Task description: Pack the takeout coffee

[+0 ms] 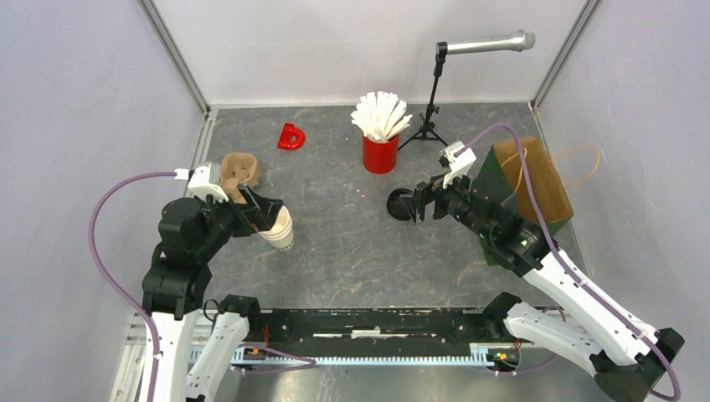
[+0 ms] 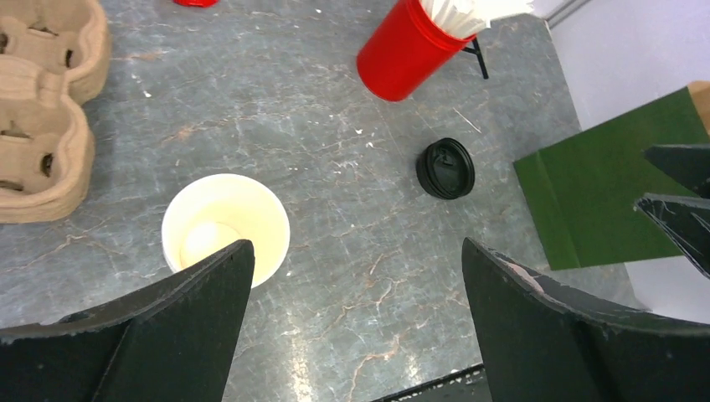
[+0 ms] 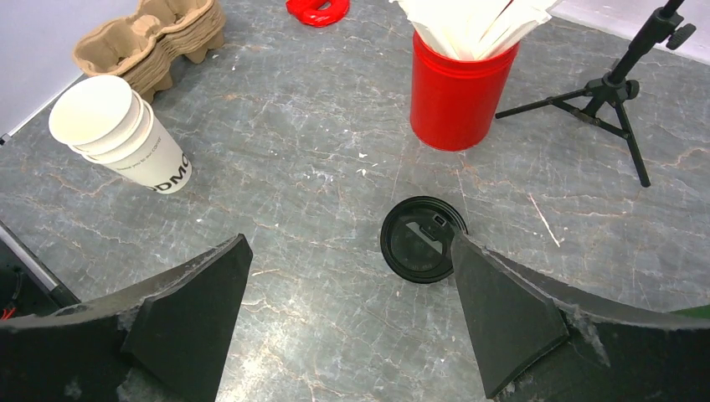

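White paper cups (image 1: 280,230) stand nested in one stack on the grey table, left of centre, with no lid on. They also show in the left wrist view (image 2: 226,224) and in the right wrist view (image 3: 121,138). A round black lid (image 1: 402,203) lies flat at mid-table; it shows too in the left wrist view (image 2: 445,168) and the right wrist view (image 3: 421,239). My left gripper (image 1: 266,213) (image 2: 356,276) is open over the table, its left finger above the cups' rim. My right gripper (image 1: 419,201) (image 3: 347,268) is open, its right finger just over the lid's edge.
Brown pulp cup carriers (image 1: 239,172) (image 2: 42,109) (image 3: 151,38) sit behind the cups. A red cup of white sticks (image 1: 381,151) (image 3: 456,92) stands at the back, a microphone stand (image 1: 431,109) beside it. A red D-shaped piece (image 1: 291,136) lies back left. A paper bag (image 1: 536,180), green outside and brown inside, stands right.
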